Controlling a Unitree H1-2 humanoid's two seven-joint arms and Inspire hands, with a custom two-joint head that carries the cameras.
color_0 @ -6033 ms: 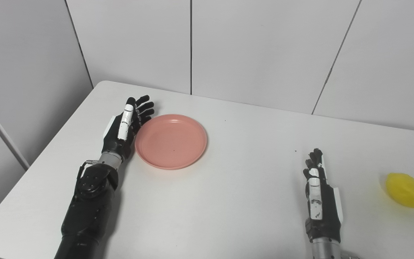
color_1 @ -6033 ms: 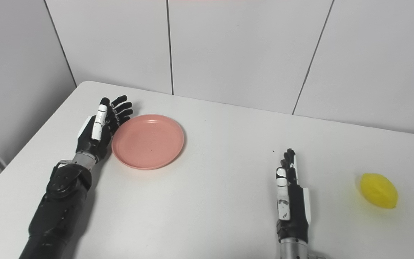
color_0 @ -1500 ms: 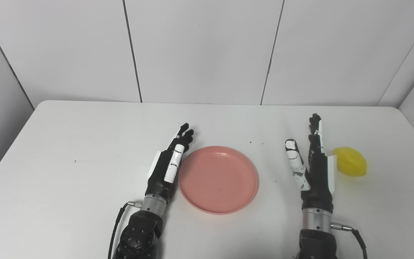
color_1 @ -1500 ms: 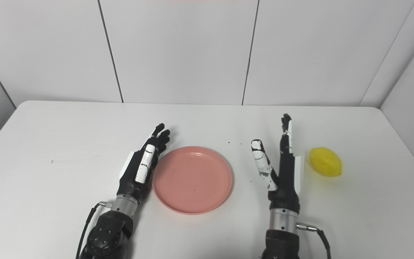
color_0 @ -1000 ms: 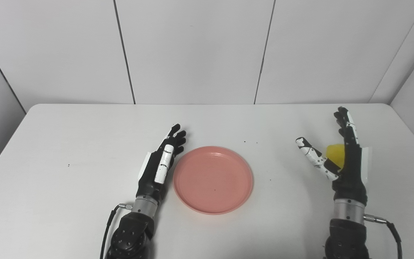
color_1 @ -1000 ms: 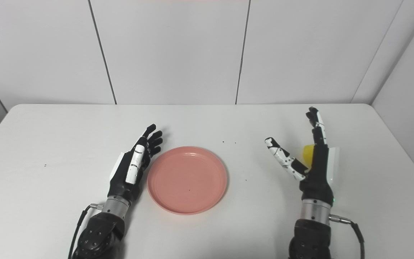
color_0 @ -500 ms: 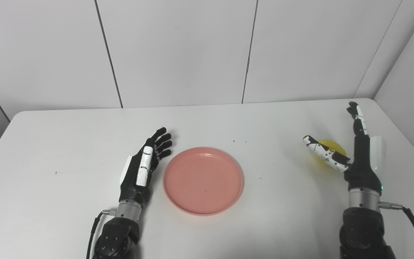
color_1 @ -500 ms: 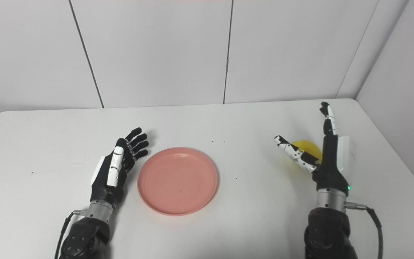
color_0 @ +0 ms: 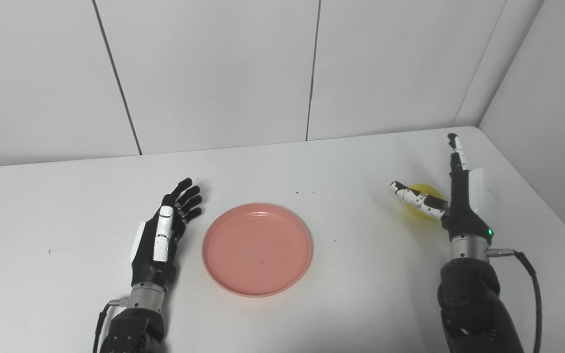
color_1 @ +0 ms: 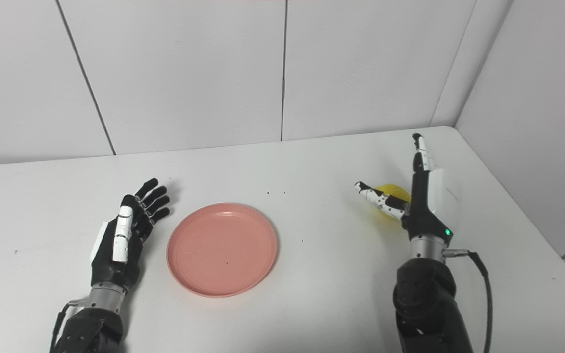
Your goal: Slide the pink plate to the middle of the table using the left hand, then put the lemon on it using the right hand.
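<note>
The right hand [color_0: 451, 196] is seen spread wide at the right side of the white bench [color_0: 361, 304], its fingers [color_0: 455, 147] held straight and pointing toward the far wall, its thumb [color_0: 417, 198] stretched out to the left. The lemon [color_0: 422, 193] lies on the bench in the gap between thumb and fingers, partly hidden behind the thumb; whether it is touched by the palm or the thumb cannot be told, and nothing is closed around it.

The left hand [color_0: 162, 235] is held on edge and low over the bench left of the middle, palm turned toward the right, fingers [color_0: 189, 196] slightly fanned and nothing held. A narrow strip of bare bench is seen between it and the pink plate [color_0: 257, 249], so the two are just beside each other, not touching.

The pink plate rests upright near the middle of the bench, nothing on it, well apart from the lemon to its right.
</note>
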